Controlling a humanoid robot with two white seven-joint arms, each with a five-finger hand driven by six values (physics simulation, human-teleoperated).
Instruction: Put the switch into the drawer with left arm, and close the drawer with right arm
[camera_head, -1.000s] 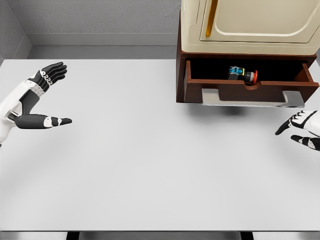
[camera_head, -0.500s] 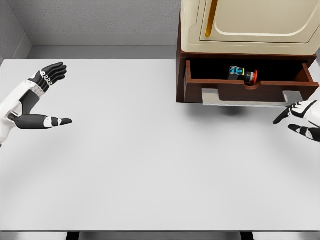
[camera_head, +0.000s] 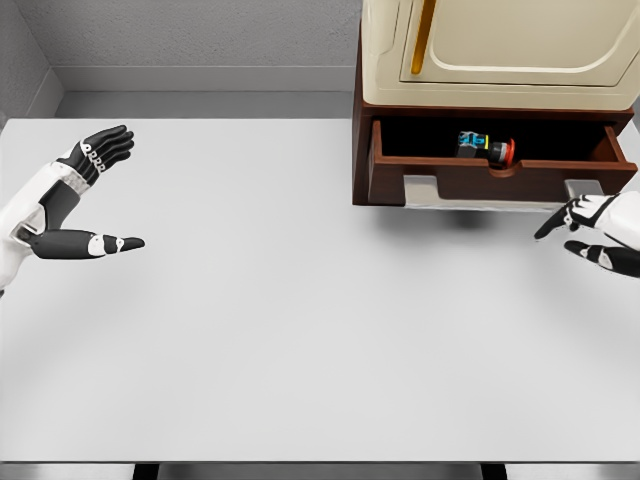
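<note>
Now right hand (camera_head: 592, 232) open nr drawer (camera_head: 500, 180) front.

White table (camera_head: 300, 330) before grey wall (camera_head: 200, 35).

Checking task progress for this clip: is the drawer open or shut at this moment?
Open. The drawer is pulled out from the cabinet, its dark inside exposed with the switch lying in it. The right hand is near its handle.
</note>
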